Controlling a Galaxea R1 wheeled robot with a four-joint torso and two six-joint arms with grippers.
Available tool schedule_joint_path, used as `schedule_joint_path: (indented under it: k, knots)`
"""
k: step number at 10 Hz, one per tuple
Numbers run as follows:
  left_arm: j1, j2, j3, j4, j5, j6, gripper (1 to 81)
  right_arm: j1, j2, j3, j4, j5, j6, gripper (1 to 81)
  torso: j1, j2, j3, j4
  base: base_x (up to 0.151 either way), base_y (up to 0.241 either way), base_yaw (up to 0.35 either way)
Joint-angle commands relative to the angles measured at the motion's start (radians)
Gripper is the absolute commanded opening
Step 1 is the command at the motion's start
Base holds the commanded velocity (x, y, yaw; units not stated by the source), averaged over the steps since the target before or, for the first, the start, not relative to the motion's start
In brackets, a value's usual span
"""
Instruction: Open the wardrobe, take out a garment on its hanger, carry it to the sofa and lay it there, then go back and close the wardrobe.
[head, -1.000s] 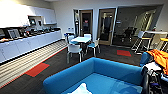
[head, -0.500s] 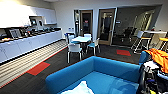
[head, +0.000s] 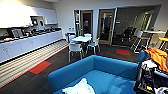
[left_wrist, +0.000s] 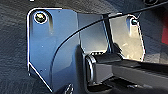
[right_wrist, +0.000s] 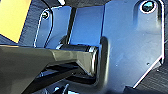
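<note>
Sofa (head: 110, 72): bright blue, low rounded back, positioned near and centre in the head view, seat facing the camera. Garment (head: 78, 88): white, crumpled, lying on the near left part of the sofa seat, touching the cushion; hanger not distinguishable within the fabric, possibly hidden under it. Dark carpet (head: 60, 62) around the sofa, with red floor patches (head: 40, 67) to the left and further off to the right (head: 123, 52). White table (head: 81, 39) with white-and-blue chairs (head: 75, 48) standing beyond the sofa, well apart from it. Long white counter (head: 27, 43) with wall cabinets running along the left wall. Wooden-framed glass doors (head: 106, 26) on the far wall. Orange cloth (head: 157, 56) draped over dark equipment at the right edge, just beside the right end of the sofa. High table (head: 156, 32) with stools far right. Wrist views: dark mounting plate and jointed bar over dark carpet. Jaw state of left and right grippers: cannot tell from either wrist view.
</note>
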Motion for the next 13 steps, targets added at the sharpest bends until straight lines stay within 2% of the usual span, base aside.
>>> schedule_joint_path:
  k: [1,7,13]
  knots:
    - [-0.046,-0.002,0.009,0.008,0.046,0.007,81.1,0.032,0.005,0.001,-0.007,-0.048,-0.002,81.1,0.001,0.000,0.000,0.000,-0.109,0.000,0.000]
    - [-0.048,-0.001,0.009,0.010,0.046,0.007,81.1,0.034,0.005,0.001,-0.007,-0.048,-0.002,81.1,0.001,0.000,0.000,0.000,-0.078,0.000,0.000]
    - [-0.047,0.001,0.003,0.008,0.048,0.007,81.1,0.029,0.003,0.000,-0.007,-0.048,-0.002,81.1,0.001,-0.001,0.000,0.000,0.000,0.000,0.000]
